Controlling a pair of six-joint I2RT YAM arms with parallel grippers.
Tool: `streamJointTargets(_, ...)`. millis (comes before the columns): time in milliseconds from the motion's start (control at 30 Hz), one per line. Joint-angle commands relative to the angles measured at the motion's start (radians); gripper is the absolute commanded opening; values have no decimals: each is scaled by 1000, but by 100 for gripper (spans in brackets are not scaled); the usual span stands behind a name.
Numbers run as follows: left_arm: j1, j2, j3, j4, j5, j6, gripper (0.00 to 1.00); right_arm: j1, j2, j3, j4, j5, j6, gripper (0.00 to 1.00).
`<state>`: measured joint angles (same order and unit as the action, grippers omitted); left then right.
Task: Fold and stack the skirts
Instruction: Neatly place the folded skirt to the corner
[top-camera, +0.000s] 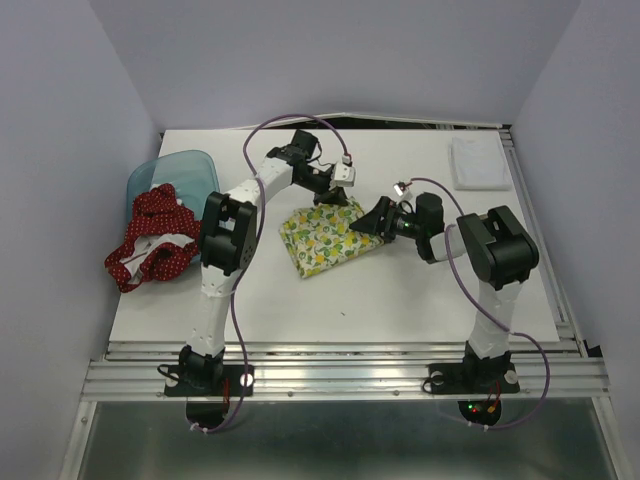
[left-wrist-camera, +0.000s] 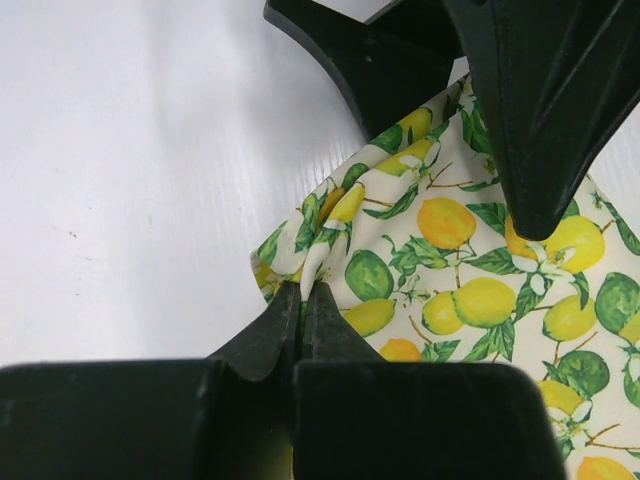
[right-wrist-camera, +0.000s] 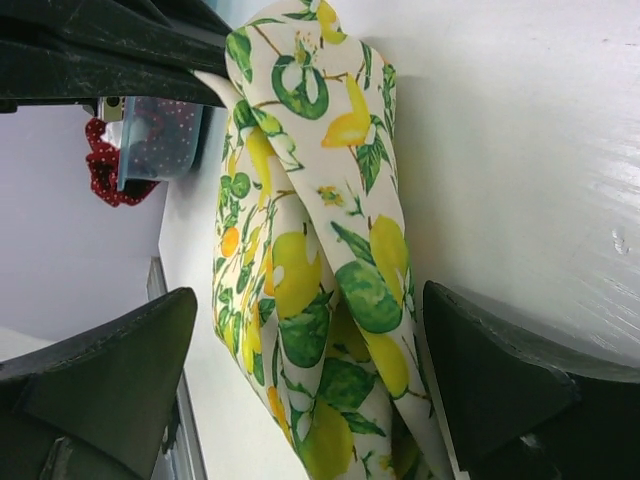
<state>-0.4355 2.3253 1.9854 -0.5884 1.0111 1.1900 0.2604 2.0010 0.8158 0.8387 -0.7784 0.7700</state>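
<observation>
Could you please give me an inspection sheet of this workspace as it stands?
Surface: white table, flat.
Job's things: lemon skirt partly folded mid-table; red skirt crumpled at the left edge, partly in the bin.
Clutter: blue bin; white pad at the far right.
Grippers: left claw shut on the lemon skirt's fold; right claw open, straddling it.
Cables: purple cables loop over both arms.
Surroundings: plain walls on three sides.

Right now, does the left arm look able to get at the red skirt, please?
Probably not yet: the left tool is shut on the lemon skirt. The red skirt itself lies uncovered by the blue bin.
</observation>
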Motion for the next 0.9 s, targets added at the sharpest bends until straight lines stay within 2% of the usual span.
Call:
streamJointTargets(0, 6, -84, -11, 56, 46, -33, 0, 8, 54, -36, 100, -22, 71, 99)
streamJointTargets(67, 6, -83, -13, 68, 46, -43, 0, 8, 64, -46, 118, -36, 84, 96)
streamJointTargets(167, 6, -81, -16, 84, 41, -49, 0, 8, 61, -58, 125, -42, 89, 85)
streamJointTargets(200, 6, -81, -14, 91, 41, -52, 0, 8, 58, -58, 122, -39, 89, 77)
streamJointTargets(267, 6, -78, -13, 94, 44, -58, 0, 8, 53, -55, 106, -27, 89, 68)
streamJointTargets(300, 6, -78, -13, 99, 44, -64, 0, 8, 50, -50, 102, -13, 89, 60)
streamJointTargets(367, 6, -78, -13, 122, 44, -90, 0, 8, 45, -35, 73, 7, 77, 49)
streamJointTargets(400, 6, -76, -13, 128, 43, -96, 0, 8, 44, -27, 60, 14, 65, 39)
streamJointTargets(467, 6, -81, -14, 142, 38, -112, 0, 8, 30, 5, -10, 50, 22, 25)
streamJointTargets(500, 6, -84, -17, 150, 34, -134, 7, 8, 22, 16, -29, 60, -3, 17)
streamJointTargets(533, 6, -89, -22, 180, 24, -160, 16, 8, 13, 29, -111, 100, -61, 1)
streamJointTargets(567, 6, -102, -34, 206, -1, -196, 36, 8, -11, 63, -168, 129, -92, 1)
streamJointTargets(600, 9, -110, -42, 255, -15, -260, 45, 8, -22, 78, -238, 164, -150, 1)
streamJointTargets(633, 15, -136, -54, 294, -61, -309, 64, 8, -48, 92, -278, 188, -185, 1)
streamJointTargets(667, 20, -155, -71, 339, -92, -366, 78, 8, -66, 104, -327, 221, -219, 1)
streamJointTargets(733, 44, -210, -108, 416, -161, -467, 99, 8, -111, 144, -439, 295, -335, 1)
streamJointTargets(867, 73, -320, -175, 502, -302, -608, 99, -1, -149, 239, -643, 410, -543, 1)
